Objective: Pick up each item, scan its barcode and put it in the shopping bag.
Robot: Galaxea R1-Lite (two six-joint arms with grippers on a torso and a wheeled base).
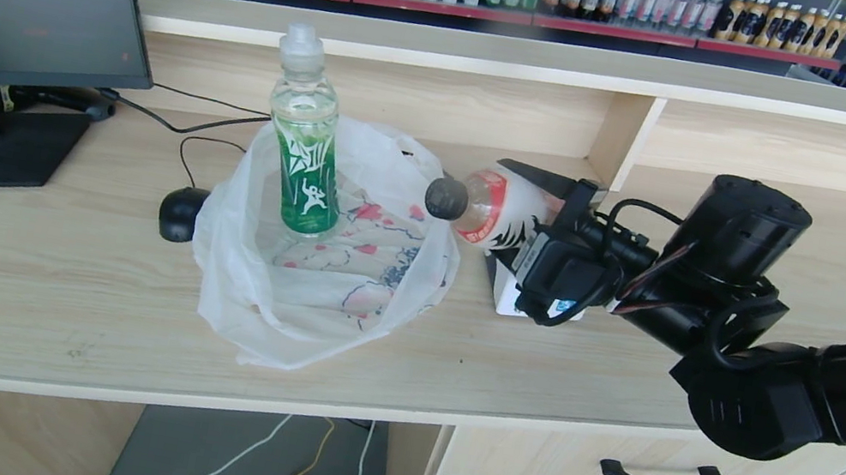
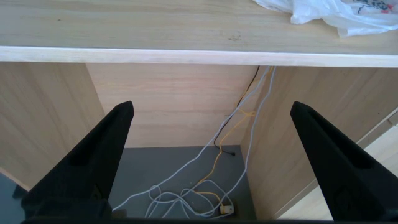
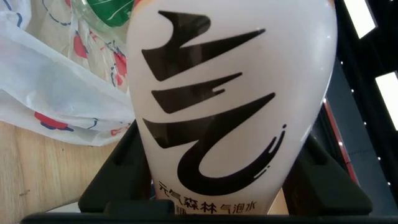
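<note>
Part of the white bottle is hidden behind the right gripper, and a white box point(image 1: 498, 293) beneath it is largely covered. The shopping bag point(image 1: 245, 311) lies open on the counter point(image 1: 34, 273), a green bottle point(image 1: 304, 156) upright inside it. Just right of the bag, the right gripper clamps the white bottle sideways by its body, cap toward the bag. The left gripper point(image 2: 211, 112) hangs below the counter edge near the bag, fingers spread wide.
</note>
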